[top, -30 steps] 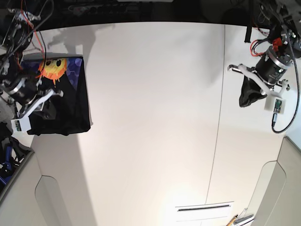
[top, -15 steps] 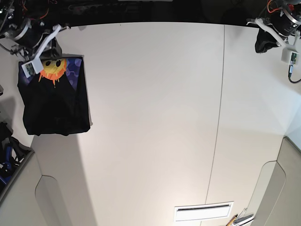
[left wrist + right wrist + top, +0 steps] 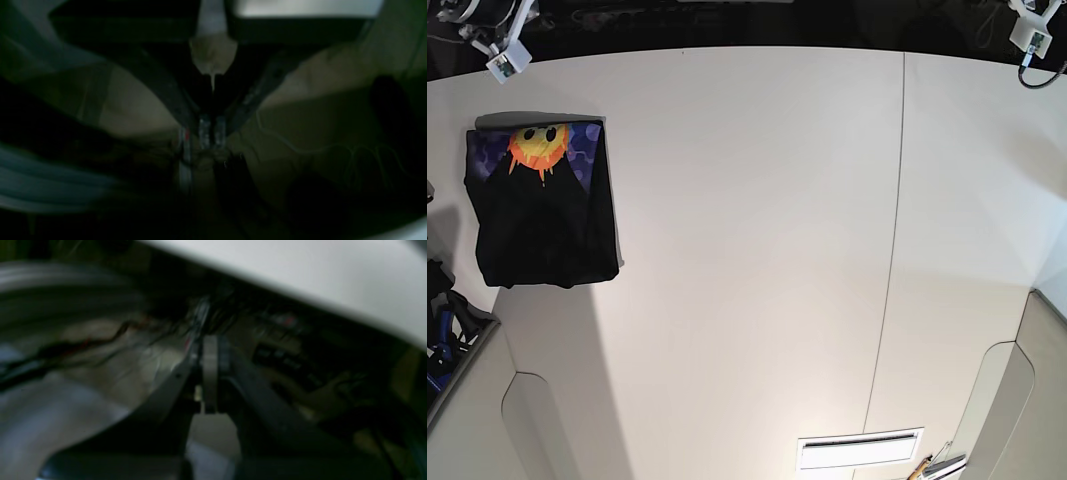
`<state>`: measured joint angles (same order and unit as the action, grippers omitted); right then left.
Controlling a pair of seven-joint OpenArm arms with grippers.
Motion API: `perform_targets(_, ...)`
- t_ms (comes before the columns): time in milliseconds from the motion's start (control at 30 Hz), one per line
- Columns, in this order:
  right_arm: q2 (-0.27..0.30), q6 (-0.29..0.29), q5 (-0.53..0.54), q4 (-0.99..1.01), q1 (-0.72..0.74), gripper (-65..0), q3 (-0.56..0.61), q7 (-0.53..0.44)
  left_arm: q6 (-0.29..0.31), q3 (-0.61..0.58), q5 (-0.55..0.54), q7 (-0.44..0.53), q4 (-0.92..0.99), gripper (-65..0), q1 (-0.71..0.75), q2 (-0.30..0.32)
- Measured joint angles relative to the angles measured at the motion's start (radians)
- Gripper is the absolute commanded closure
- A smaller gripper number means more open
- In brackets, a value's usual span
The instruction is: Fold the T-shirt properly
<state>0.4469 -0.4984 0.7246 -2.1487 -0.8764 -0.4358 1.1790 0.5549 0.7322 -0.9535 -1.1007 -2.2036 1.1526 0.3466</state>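
A: Both sets of fingers are pressed together on nothing. Your left gripper [image 3: 210, 131] and right gripper [image 3: 209, 373] each show closed tips against dark, blurred surroundings off the desk [image 3: 757, 250]. No cloth sits between them.

B: And the T-shirt?

A: The T-shirt [image 3: 542, 210] lies by itself near one corner of the desk, a compact black rectangle with the orange sun-face print on purple showing at its far end. You'd judge the fold finished. Check that the edges line up and nothing bulges; the soft, matte cloth looks flat, though its lower hem flares slightly. Keep your arms parked clear so nothing drags it.
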Motion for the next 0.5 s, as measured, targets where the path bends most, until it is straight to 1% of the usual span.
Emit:
perform_targets(133,0.035,-0.011,0.011,0.071,-0.068,0.0,0.033,0.000,0.000,0.000,-0.015,-0.003,0.129,0.0,0.065,0.023)
perform_targets(300,0.053,-0.022,0.015,0.240,-0.090,0.0,0.131,-0.009,0.000,-0.004,-0.124,0.008,0.391,0.0,0.076,0.056)
perform_targets(333,0.058,-0.023,0.015,0.286,-0.087,0.0,0.159,-0.014,0.012,-0.013,-0.144,0.015,0.443,0.0,0.077,0.066)
perform_targets(400,0.072,-0.023,0.016,0.389,-0.075,0.0,0.219,-0.081,0.060,-0.054,-0.168,0.037,0.539,0.0,0.076,0.093)
perform_targets(500,0.095,-0.024,-0.008,0.557,-0.029,0.0,0.311,-0.198,0.092,-0.158,-0.168,0.122,0.668,0.0,0.045,0.122)
